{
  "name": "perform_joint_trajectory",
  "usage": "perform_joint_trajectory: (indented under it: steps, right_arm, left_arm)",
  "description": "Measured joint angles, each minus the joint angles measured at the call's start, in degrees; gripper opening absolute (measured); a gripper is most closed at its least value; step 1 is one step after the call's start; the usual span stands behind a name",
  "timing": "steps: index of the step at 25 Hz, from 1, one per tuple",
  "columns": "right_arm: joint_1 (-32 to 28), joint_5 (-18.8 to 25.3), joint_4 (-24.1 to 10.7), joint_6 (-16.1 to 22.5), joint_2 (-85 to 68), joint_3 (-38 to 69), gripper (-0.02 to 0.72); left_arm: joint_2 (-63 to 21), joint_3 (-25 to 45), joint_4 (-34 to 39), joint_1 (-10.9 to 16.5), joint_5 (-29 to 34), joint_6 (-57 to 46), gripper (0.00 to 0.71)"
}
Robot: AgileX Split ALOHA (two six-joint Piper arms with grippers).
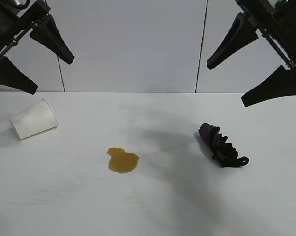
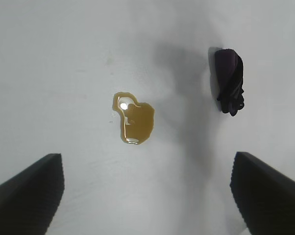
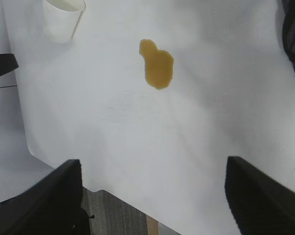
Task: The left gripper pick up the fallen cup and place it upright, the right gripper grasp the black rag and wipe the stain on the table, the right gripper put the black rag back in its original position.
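Note:
The white paper cup [image 1: 34,119] lies on its side at the left of the white table [image 1: 148,206]; the right wrist view shows the cup [image 3: 63,18] too. An amber stain [image 1: 122,160] sits near the table's middle, also the stain [image 2: 134,120] and the stain [image 3: 157,64] in the wrist views. The black rag [image 1: 222,145] with purple folds lies bundled at the right; the left wrist view shows the rag [image 2: 230,81]. My left gripper [image 1: 52,73] hangs high above the cup, open and empty. My right gripper [image 1: 225,84] hangs high above the rag, open and empty.
A pale panelled wall [image 1: 133,44] stands behind the table. In the right wrist view the table's edge [image 3: 108,192] shows, with a grey floor below it.

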Motion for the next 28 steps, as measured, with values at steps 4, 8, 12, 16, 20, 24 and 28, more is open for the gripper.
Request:
perform_joint_trajectory:
  steps: [4,8,12,16,20,24,28]
  right_arm:
    - [0.00,0.00,0.00,0.00,0.00,0.00,0.554]
    - [0.00,-0.05,0.00,0.00,0.00,0.00,0.554]
    - [0.00,-0.05,0.00,0.00,0.00,0.00,0.554]
    - [0.00,-0.11,0.00,0.00,0.00,0.00,0.554]
    - [0.00,-0.11,0.00,0.00,0.00,0.00,0.554]
    - [0.00,-0.16,0.00,0.00,0.00,0.00,0.554]
    - [0.00,-0.16,0.00,0.00,0.00,0.00,0.554]
  left_arm:
    - [0.00,-0.13,-0.40,0.00,-1.47,0.28,0.663]
    - [0.04,-2.73,1.63,0.00,-1.11,3.48,0.663]
    - [0.04,-8.16,7.03,-0.74,4.18,16.65,0.663]
    - [0.04,-13.55,16.07,-3.25,8.06,27.61,0.663]
    - [0.04,-15.32,30.25,-7.06,7.36,31.96,0.663]
    - [1.45,-15.42,40.85,-10.90,6.02,32.55,0.663]
    - [5.63,-15.60,44.99,-13.40,4.20,32.24,0.663]
